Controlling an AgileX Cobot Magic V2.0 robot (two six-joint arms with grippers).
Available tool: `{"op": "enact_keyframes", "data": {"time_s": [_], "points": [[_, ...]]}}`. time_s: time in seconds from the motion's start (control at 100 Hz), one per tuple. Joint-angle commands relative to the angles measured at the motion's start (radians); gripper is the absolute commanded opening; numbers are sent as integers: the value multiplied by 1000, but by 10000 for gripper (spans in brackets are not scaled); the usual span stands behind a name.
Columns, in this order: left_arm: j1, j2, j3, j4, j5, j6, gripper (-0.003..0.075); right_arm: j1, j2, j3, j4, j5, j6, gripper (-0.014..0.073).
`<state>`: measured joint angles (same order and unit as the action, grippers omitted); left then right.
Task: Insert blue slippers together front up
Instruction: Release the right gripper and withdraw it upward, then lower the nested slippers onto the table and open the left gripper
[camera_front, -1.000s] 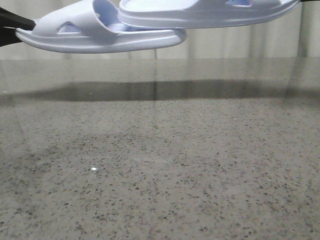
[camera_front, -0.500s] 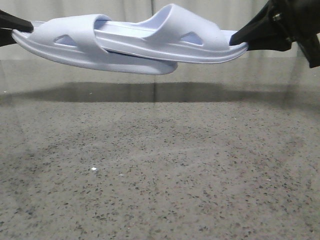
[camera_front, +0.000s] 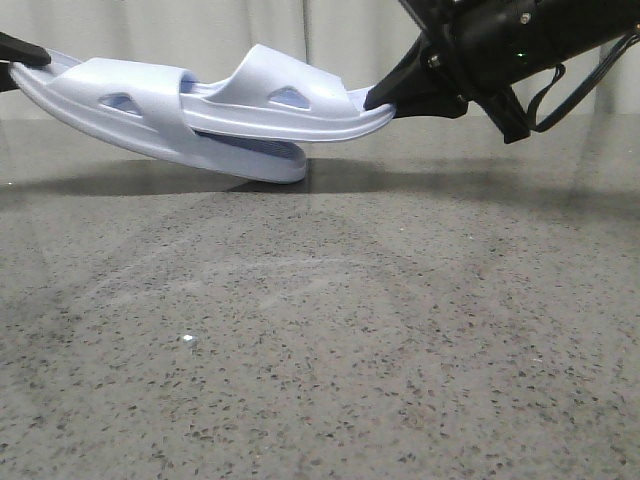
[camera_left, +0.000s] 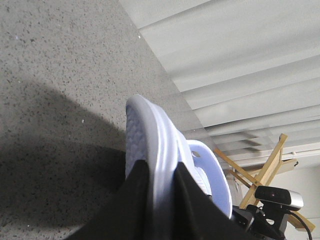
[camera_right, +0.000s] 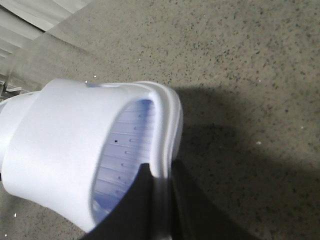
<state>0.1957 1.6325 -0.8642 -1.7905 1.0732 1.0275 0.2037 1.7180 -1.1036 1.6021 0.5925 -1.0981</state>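
Observation:
Two pale blue slippers are nested in the air over the table. The left slipper (camera_front: 120, 110) lies lower, its far tip tilted down close to the table top. The right slipper (camera_front: 290, 105) is pushed under the left one's strap, sole down. My left gripper (camera_front: 20, 55) is shut on the left slipper's end (camera_left: 162, 165) at the left edge of the front view. My right gripper (camera_front: 385, 98) is shut on the right slipper's rim (camera_right: 165, 145); its ribbed footbed (camera_right: 125, 155) shows in the right wrist view.
The speckled grey table (camera_front: 330, 340) fills the front view. A pale curtain (camera_front: 230, 30) hangs behind it. A wooden frame (camera_left: 260, 175) and a webcam (camera_left: 277, 197) show beyond the slippers in the left wrist view.
Both slippers have come down and shifted left. The right slipper has slid further under the left one's strap. The pair now tilts, with the left slipper's tip near the table.

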Motion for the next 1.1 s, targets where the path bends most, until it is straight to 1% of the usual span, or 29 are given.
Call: {"op": "enact_keyframes", "data": {"time_s": [0.0, 0.06, 0.09, 0.19, 0.28, 0.39, 0.5, 0.7, 0.81, 0.96, 1.04, 1.09], "points": [[-15, -35, -21, -53, 194, -3, 15, 24, -43, -36, 7, 181, -42, -79], [-15, -35, -21, -53, 194, -3, 15, 12, -43, -36, -17, 194, -42, -43], [-15, -35, -21, -53, 194, -3, 15, 1, -43, -36, -23, 208, -42, -1], [-4, -35, -23, -53, 194, 6, 15, -38, -52, -36, -32, 234, -42, 98], [8, -35, -23, -53, 194, 13, 15, -96, -67, -36, -34, 277, -42, 141], [15, -37, -23, -57, 194, 22, 15, -179, -93, -36, -36, 361, -42, 142], [10, -37, -23, -65, 182, 31, 15, -249, -124, -36, -38, 406, -42, 142], [-35, -37, -23, -70, 97, 55, 15, -355, -184, -36, -40, 483, -42, 142], [-79, -37, -23, -70, 46, 82, 15, -380, -204, -36, -47, 497, -42, 142], [-137, -37, -23, -66, -53, 116, 15, -381, -213, -36, -57, 515, -42, 142], [-147, -37, -23, -64, -68, 140, 16, -381, -213, -36, -64, 531, -42, 142], [-147, -37, -23, -64, -68, 179, 18, -381, -213, -36, -69, 540, -42, 142]]}}
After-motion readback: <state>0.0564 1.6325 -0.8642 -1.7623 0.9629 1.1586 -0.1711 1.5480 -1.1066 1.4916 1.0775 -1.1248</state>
